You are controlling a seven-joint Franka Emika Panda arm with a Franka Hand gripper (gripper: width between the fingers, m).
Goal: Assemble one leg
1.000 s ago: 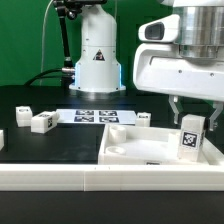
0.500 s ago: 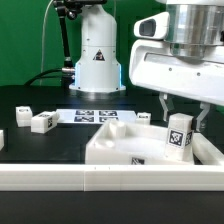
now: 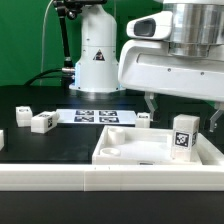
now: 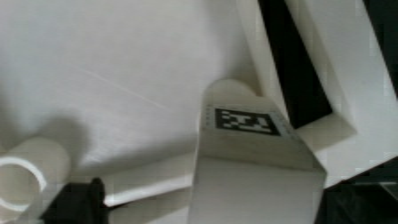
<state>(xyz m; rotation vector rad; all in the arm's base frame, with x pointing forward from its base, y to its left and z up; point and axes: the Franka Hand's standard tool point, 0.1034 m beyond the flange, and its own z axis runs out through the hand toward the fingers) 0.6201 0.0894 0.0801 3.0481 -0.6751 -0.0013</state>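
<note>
Gripper (image 3: 178, 108) fingers are seen in the right half of the exterior frame, hanging below the large white wrist housing; one dark finger (image 3: 151, 104) shows at centre right, and the other is at the far right edge, to the right of the leg. The jaws are open and not clamped on anything. The small white plastic upright block with a black-and-white square marker tag on its face, the leg (image 3: 182, 137), stands at the lower right of the exterior frame, upright, over the right part of the large flat white square tabletop piece with a raised rim (image 3: 125, 152). In the wrist frame the leg (image 4: 253, 150) fills the lower centre, its tag at mid-right, with the tabletop piece's pale surface (image 4: 107, 70) spreading across the upper left and a round corner socket (image 4: 22, 172) at the lower left. On the black table (image 3: 50, 145), two further small white tagged blocks (image 3: 42, 122) lie at the left of the exterior frame, and the marker board (image 3: 95, 116) lies flat at centre.
</note>
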